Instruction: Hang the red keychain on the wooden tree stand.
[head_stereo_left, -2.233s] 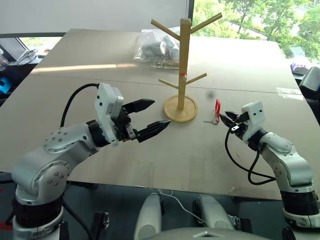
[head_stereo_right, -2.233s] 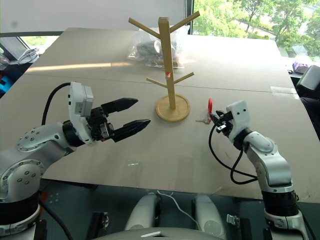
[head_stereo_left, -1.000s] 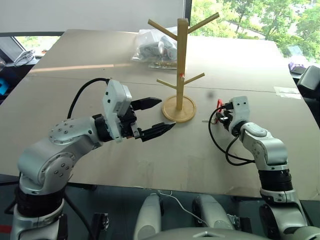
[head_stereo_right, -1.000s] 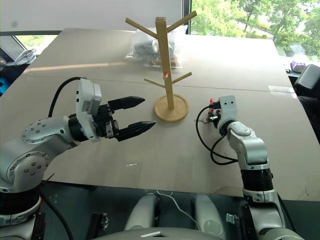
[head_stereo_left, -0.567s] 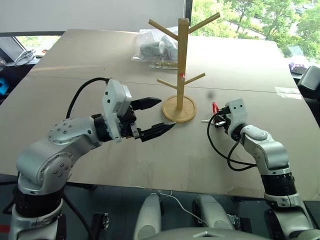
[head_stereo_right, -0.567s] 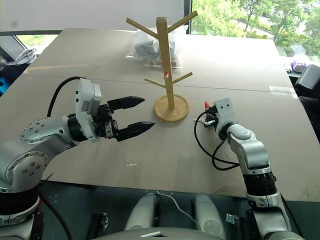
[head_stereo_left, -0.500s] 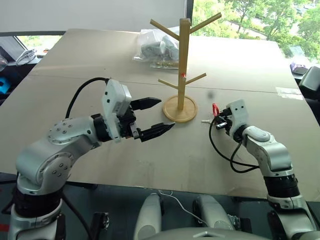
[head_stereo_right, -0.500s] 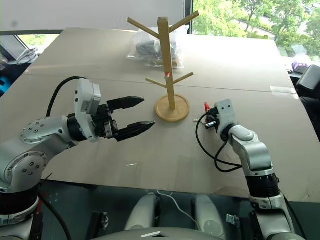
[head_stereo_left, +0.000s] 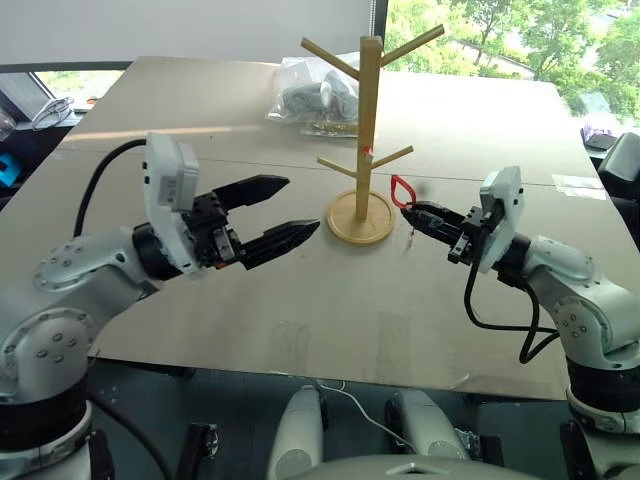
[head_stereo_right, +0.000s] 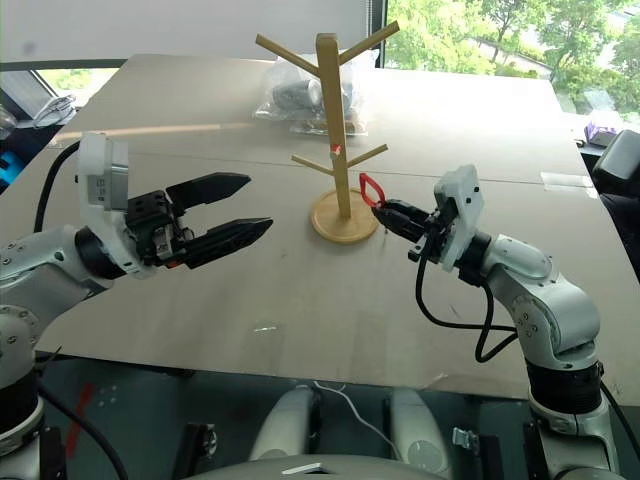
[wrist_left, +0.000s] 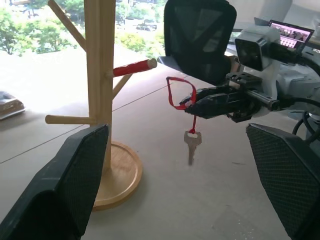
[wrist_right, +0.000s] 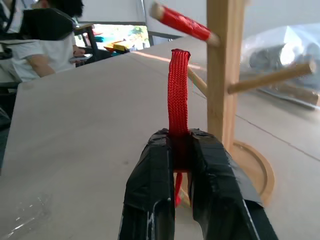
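The wooden tree stand (head_stereo_left: 368, 120) rises from its round base (head_stereo_left: 360, 217) at the table's middle, with a red-marked peg (wrist_left: 132, 66) low on its front, pointing toward me. My right gripper (head_stereo_left: 415, 211) is shut on the red keychain (head_stereo_left: 401, 189), holding it in the air right of the pole, a little below that peg's tip. The red loop (wrist_right: 179, 95) stands up from between the fingers, and the small silver key (wrist_left: 191, 141) dangles under it. My left gripper (head_stereo_left: 298, 206) is open and empty, level, left of the stand's base.
A clear plastic bag (head_stereo_left: 315, 95) of small items lies behind the stand. A strip of tape (head_stereo_left: 575, 183) sits on the table at far right. A black office chair (wrist_left: 200, 35) stands beyond the table, and a seated person (wrist_right: 45, 50) is past its far side.
My right gripper has risen off the table and swung in toward the stand, carrying the keychain up near the low peg. My left gripper has drawn back slightly up and left.
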